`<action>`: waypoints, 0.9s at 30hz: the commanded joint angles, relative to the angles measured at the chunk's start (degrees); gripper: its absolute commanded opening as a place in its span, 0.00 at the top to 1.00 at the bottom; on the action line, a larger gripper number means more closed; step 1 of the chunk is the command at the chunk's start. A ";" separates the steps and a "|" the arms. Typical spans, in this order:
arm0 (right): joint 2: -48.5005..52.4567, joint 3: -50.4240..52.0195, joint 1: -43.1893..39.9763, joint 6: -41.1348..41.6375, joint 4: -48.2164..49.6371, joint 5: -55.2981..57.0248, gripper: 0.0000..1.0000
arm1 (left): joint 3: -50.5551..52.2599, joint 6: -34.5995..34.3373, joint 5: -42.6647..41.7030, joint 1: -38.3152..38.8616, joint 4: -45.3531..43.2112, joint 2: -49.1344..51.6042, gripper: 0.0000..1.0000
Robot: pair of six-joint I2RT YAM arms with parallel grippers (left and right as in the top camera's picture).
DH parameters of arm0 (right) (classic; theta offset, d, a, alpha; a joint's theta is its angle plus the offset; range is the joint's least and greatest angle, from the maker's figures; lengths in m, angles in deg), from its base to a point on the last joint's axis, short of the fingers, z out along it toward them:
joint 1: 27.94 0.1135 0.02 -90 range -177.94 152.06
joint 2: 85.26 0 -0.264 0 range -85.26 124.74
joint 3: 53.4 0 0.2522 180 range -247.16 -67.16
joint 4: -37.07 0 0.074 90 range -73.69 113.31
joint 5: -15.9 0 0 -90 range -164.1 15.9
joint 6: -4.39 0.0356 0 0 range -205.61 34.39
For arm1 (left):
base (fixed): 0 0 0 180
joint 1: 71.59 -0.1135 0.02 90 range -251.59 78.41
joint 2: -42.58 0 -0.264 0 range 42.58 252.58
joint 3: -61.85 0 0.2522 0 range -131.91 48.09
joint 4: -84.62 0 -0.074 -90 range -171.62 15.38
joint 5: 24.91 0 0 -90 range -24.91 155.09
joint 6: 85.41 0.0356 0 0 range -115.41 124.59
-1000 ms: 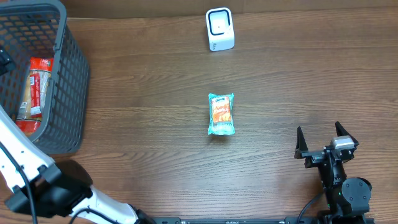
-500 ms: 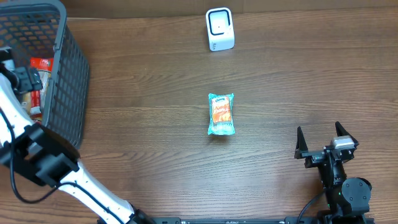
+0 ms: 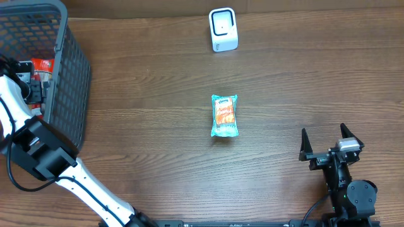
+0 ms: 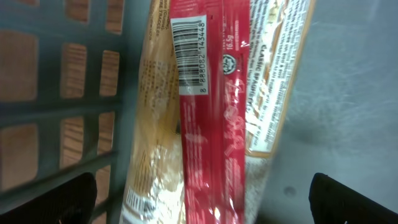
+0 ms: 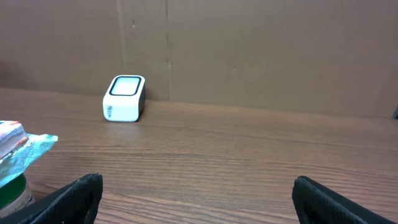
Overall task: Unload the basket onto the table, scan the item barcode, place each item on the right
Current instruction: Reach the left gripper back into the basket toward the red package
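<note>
Basket, at the table's left edge: holds the red packet, its barcode facing up.
Left claw: spread over the packet. Pinch across its narrow width and keep your fingers off the barcode. The basket wall hems you in, so lift high.
Table: right claw spread and idle; scanner at the far edge; teal packet mid-table, well apart from both.

Overhead looks straight down, sharing the scanner with right wrist (low).
</note>
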 commanded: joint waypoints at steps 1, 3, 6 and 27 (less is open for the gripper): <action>-0.46 0.61 -0.33 -0.09 0.33 -0.13 0.00 | 0.07 4.74 -1.27 -0.33 -0.85 2.16 0.00; -0.46 0.61 -0.33 -0.09 0.33 -0.13 0.00 | 0.07 5.40 -3.21 -0.35 -0.81 2.82 0.00; -0.46 0.61 -0.33 -0.09 0.33 -0.13 0.00 | 0.07 5.35 -7.23 -0.48 0.33 3.26 0.00; -0.46 0.61 -0.33 -0.09 0.33 -0.13 0.00 | -0.68 -6.71 -11.61 -0.48 5.62 3.23 0.00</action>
